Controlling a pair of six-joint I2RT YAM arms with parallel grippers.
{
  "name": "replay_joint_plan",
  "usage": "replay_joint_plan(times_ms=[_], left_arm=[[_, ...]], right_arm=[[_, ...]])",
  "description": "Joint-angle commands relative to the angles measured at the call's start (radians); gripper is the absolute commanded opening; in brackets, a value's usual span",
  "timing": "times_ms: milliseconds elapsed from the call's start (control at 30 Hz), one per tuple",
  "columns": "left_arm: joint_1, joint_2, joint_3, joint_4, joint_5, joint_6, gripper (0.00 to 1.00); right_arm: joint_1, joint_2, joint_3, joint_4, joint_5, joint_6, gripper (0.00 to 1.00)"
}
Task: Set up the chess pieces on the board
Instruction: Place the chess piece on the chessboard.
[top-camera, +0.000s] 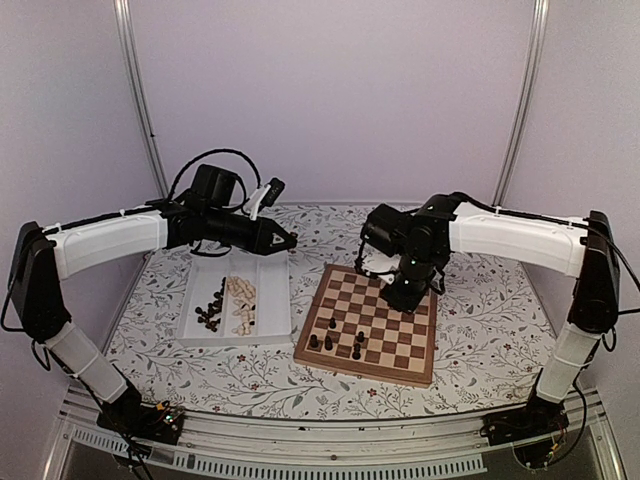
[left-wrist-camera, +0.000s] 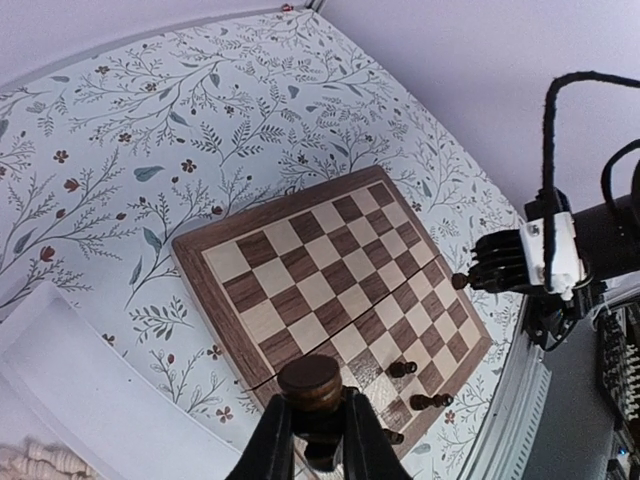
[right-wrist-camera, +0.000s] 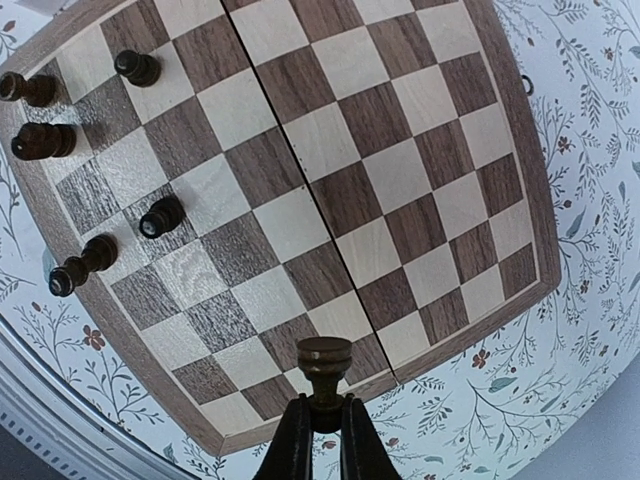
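Holding one dark turned-wood piece each, both grippers hang above the counter (top-camera: 480, 345), which we see covered by a white cloth printed with leafy sprigs. The left gripper (left-wrist-camera: 313, 425) is clenched on a dark chessman (left-wrist-camera: 310, 383), whose round, flat, glossy brown end faces the wrist camera. In the top view we see this gripper raised over the far end of the white tray (top-camera: 275, 290). The right gripper (right-wrist-camera: 324, 418) is clamped on the slim stem of a second dark piece (right-wrist-camera: 324, 358) with a round disc top, held above the board (top-camera: 385, 300) near its brown border. We note that the board is square, with grainy tan and dark brown wooden squares and a centre seam. Five dark chessmen (top-camera: 328, 342) stand near its near-left corner. The tray's left compartment holds loose dark pieces (top-camera: 211, 310), and its middle compartment holds pale beige pieces (top-camera: 242, 303).
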Motion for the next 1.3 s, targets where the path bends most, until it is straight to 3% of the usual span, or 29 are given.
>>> replay_joint_plan(times_ms=[0,233,533,767,1033,1267], left_arm=[[0.011,0.006,0.020,0.013,0.047,-0.022,0.00],[0.010,-0.002,0.015,0.023,0.060,-0.032,0.00],[0.010,-0.008,0.013,0.028,0.088,-0.051,0.00],[0.009,-0.014,0.010,0.030,0.082,-0.049,0.00],[0.008,-0.011,0.010,0.028,0.083,-0.051,0.00],[0.006,-0.012,0.010,0.030,0.087,-0.053,0.00]], right_arm=[[-0.003,0.086,0.010,-0.041,-0.004,-0.034,0.05],[-0.011,0.120,-0.099,-0.080,0.216,-0.047,0.00],[-0.014,0.104,-0.135,-0.090,0.180,-0.069,0.00],[-0.013,0.143,-0.116,-0.069,0.146,-0.083,0.11],[-0.014,0.165,-0.108,-0.061,0.110,-0.091,0.11],[-0.014,0.167,-0.077,-0.053,0.183,-0.075,0.27]])
